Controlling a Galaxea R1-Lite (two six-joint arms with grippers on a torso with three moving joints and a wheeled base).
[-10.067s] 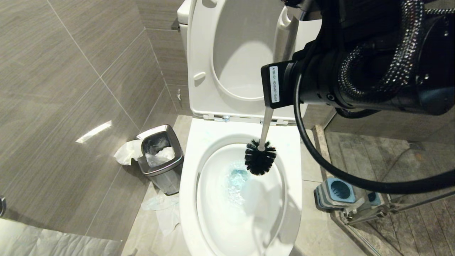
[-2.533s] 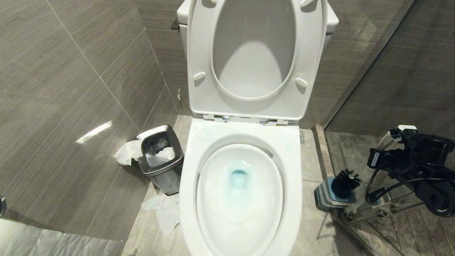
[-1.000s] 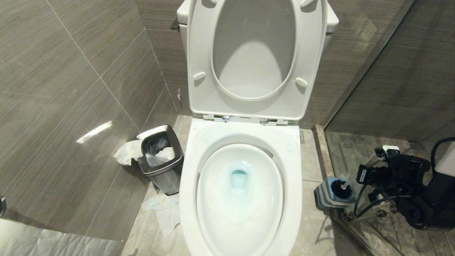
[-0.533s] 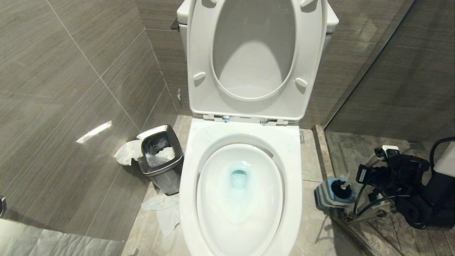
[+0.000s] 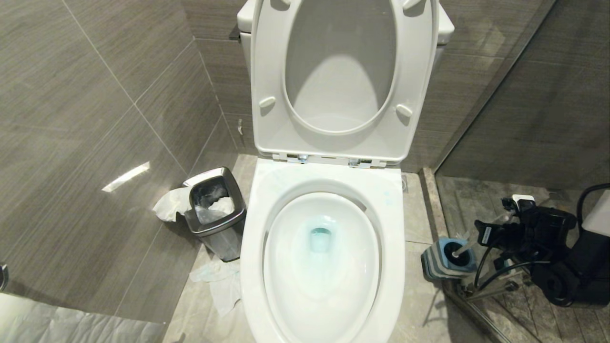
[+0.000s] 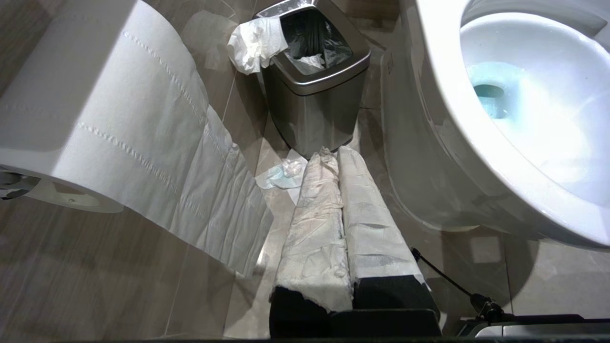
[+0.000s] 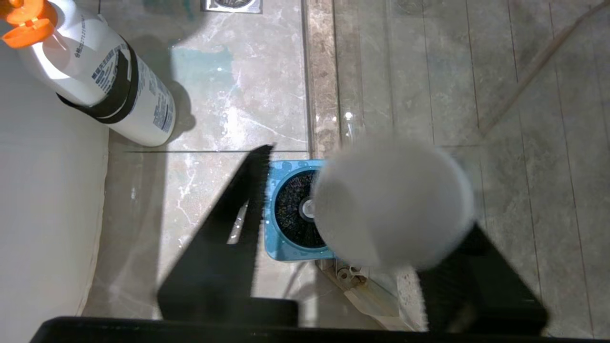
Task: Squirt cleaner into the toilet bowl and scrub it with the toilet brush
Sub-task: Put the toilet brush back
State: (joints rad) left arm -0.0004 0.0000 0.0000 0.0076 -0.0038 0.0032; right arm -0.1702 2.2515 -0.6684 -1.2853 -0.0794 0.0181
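**Back in its holder: brush parked beside a blue-tinted bowl**

Now seated head-down in its square blue holder (image 5: 447, 258), the toilet brush (image 5: 458, 248) stands on the floor just to the right of the toilet bowl (image 5: 322, 305), its thin white handle leaning away from the bowl toward the right gripper (image 7: 333, 247). The head camera shows that black gripper only as a dark mass beyond the holder, too cluttered with cables to read. The right wrist camera settles it: looking straight down the handle, it shows the rounded white tip large and blurred between two black fingers (image 7: 224, 238) that stand apart on either side, one finger clear of the handle, the other mostly hidden behind the tip. That same view alone shows the dark bristles sunk in the holder's round well, and a white bottle (image 7: 102, 81) with an orange cap standing against the bowl's outer wall.

Pale turquoise cleaner (image 5: 320, 238) tints the water at the bowl's drain, seat and lid raised. Only the left wrist camera shows the left gripper (image 6: 340, 224), on the far side of the bowl from the holder, its fingers wrapped in white paper and pressed together, pointing at the steel waste bin (image 6: 317, 95) beside the bowl, with a large toilet-paper roll (image 6: 109, 124) near it.
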